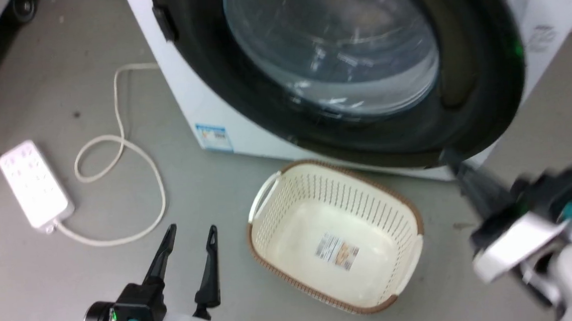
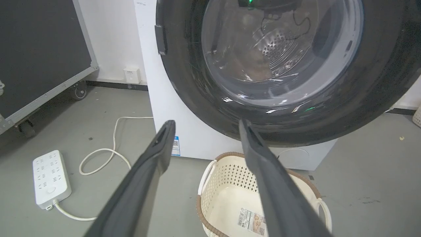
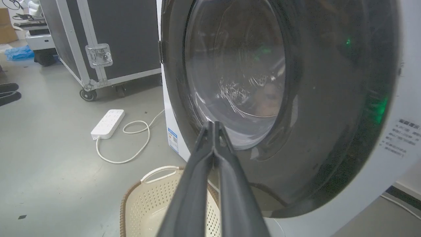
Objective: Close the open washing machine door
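Reaching up from 4 o'clock in the head view, the right gripper (image 1: pixel 448 156) of a wheeled robot points its two dark fingers, pressed tightly together, at the lower edge of the washing machine door (image 1: pixel 375 141). Motion blur leaves it unclear whether the tips touch the glossy black rim.

The door, at 12 o'clock, lies close against the front of the white washing machine (image 1: pixel 257 142), and its bulging glass centre shows the steel drum behind. Whether it is latched cannot be told.

The left gripper (image 1: pixel 192 228) hovers at 7 o'clock over the grey floor, fingers spread wide, tips pointing towards the machine.

A cream perforated basket (image 1: pixel 328 190) with a brown rim stands at 6 o'clock, just in front of the machine, with a label on its bottom. A white power strip (image 1: pixel 33 183) lies at 9 o'clock, its cable (image 1: pixel 159 189) looping towards the machine's left side. A blue-and-white sticker (image 1: pixel 212 136) sits low on the machine's front.

In the right wrist view, a black wheeled flight case (image 3: pixel 108 39) stands at 11 o'clock, beyond the strip.
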`<state>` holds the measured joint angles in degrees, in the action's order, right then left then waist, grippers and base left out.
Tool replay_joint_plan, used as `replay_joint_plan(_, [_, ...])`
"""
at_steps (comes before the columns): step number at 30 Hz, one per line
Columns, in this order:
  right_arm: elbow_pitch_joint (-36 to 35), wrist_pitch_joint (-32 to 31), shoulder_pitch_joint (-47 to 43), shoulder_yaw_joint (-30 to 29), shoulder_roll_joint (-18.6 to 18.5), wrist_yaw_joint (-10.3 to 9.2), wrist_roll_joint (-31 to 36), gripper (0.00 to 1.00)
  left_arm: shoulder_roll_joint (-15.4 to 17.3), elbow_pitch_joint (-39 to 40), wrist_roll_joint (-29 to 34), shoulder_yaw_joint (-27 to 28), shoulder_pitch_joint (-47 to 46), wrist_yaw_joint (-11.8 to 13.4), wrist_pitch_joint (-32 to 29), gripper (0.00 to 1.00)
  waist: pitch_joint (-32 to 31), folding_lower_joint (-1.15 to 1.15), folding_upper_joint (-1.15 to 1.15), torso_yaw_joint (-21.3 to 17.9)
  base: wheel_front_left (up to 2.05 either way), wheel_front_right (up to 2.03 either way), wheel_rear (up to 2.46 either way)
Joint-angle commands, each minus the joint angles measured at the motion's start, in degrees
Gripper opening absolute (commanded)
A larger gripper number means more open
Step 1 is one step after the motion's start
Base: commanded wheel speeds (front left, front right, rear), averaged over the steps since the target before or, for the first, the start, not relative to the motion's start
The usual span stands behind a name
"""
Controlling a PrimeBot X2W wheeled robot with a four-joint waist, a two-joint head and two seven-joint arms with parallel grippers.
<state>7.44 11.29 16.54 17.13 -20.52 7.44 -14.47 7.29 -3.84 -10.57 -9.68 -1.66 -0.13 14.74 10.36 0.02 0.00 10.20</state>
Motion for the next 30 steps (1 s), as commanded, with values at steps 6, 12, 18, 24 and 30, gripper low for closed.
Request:
replay_joint_plan(6, [4.28, -2.65, 10.48, 0.8, -7.03, 0.05, -8.07, 0.0, -1.86, 0.15, 1.06, 0.25, -3.21, -0.62, 0.26, 1.0, 6.01, -0.02, 0.0, 3.38, 0.0, 0.0, 0.0])
replay_joint_plan(12, [9.46, -3.88, 18.2, 2.33, -12.94, 0.05, -13.63, 0.0, -3.38, 0.68, 1.08, 0.23, -5.11, -0.64, 0.26, 1.0, 8.72, -0.02, 0.0, 5.29, 0.0, 0.0, 0.0])
replay_joint_plan(18, [18.66, -4.64, 28.44, 3.09, -15.62, 0.05, -17.82, 0.0, -4.1, 0.86, 1.47, 0.06, -6.24, -0.85, 0.26, 1.0, 11.0, -0.02, 0.0, 6.52, 0.0, 0.0, 0.0])
replay_joint_plan(24, [27.28, -5.75, 35.25, -1.05, -13.62, 0.05, -19.73, 0.0, -4.3, 0.69, 1.6, 0.12, -6.99, -0.38, 0.26, 1.0, 11.88, -0.02, 0.0, 6.94, 0.0, 0.0, 0.0])
replay_joint_plan(30, [32.03, -4.49, 37.81, -1.94, -11.85, 0.05, -19.22, 0.0, -4.37, 0.17, 1.52, 0.39, -7.19, -0.49, 0.26, 1.0, 11.18, -0.02, 0.0, 6.74, 0.0, 0.0, 0.0])
